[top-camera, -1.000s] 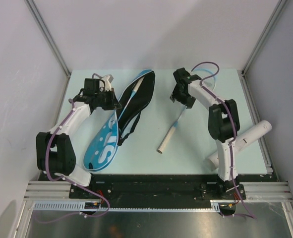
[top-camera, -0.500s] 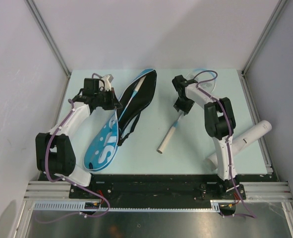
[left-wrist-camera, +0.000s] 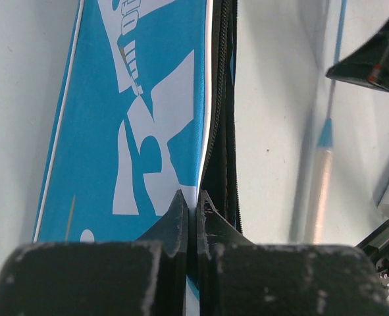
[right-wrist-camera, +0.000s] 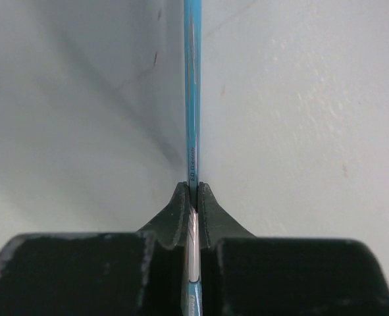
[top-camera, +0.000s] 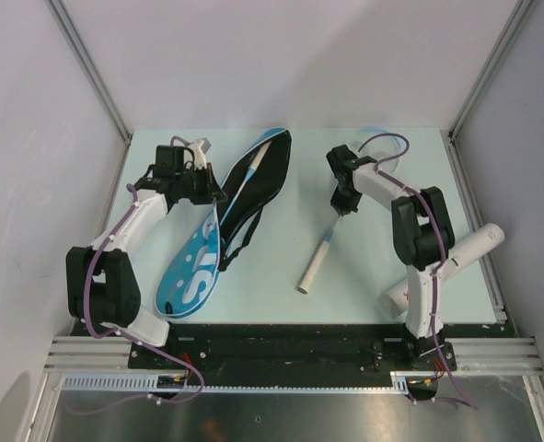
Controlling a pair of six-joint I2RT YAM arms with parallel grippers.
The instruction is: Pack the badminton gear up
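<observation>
Pale table [top-camera: 373, 276]: left gripper [left-wrist-camera: 193, 203] pinches the racket cover [left-wrist-camera: 141, 118] rim, right gripper [right-wrist-camera: 193, 194] clamps the loose racket [right-wrist-camera: 191, 99] right of centre, probably next sliding it inside.

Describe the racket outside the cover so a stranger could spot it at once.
On the pale table, look at the middle, right of the blue racket cover. The loose racket is uncovered, with its white handle toward the table's near edge and its thin blue shaft pinched by the right gripper. The other racket sits inside the cover, and the white tube further right is much thicker.
</observation>
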